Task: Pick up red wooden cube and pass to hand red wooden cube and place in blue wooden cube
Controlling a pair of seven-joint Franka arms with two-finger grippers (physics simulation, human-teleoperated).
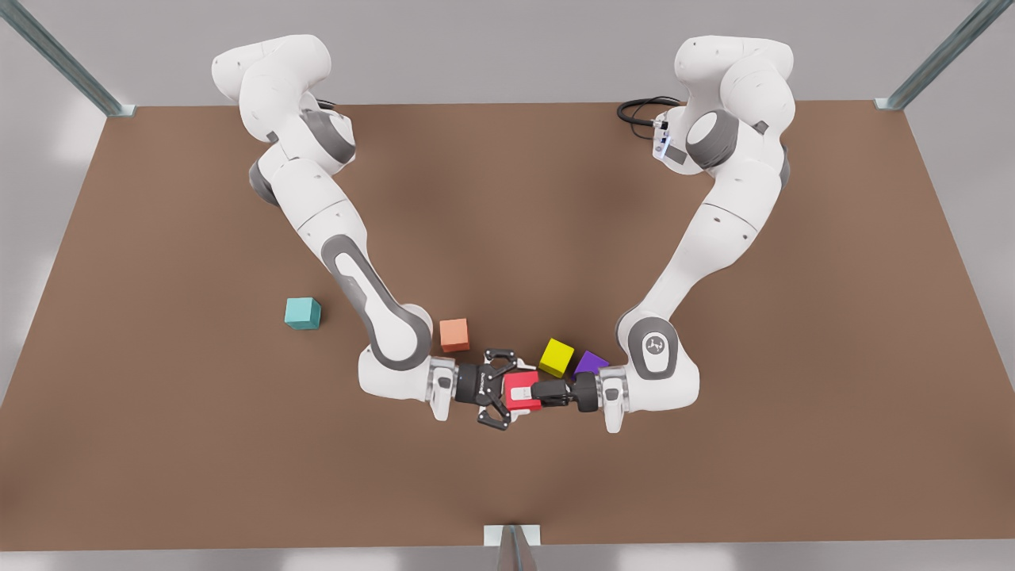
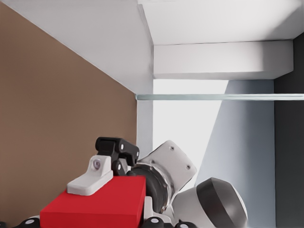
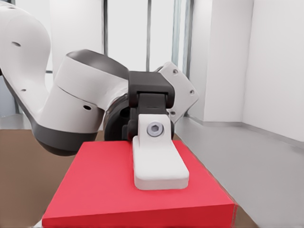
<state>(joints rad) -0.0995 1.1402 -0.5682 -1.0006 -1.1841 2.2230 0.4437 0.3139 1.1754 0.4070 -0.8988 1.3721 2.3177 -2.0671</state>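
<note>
While both forearms lie level, left pincer [image 1: 534, 390] and right pincer [image 1: 517, 389] jointly clamp the red wooden cube [image 1: 521, 401].

the red wooden cube [image 1: 521, 391] is plain bright red. the blue wooden cube [image 1: 303, 313] is teal. other cubes are pale orange-salmon [image 1: 454, 335], yellow [image 1: 556, 358] and purple [image 1: 590, 363]. the bench [image 1: 158, 444] is flat matt brown. both arms are white with grey joints; white pads tip the black fingers [image 3: 159, 164].
</note>
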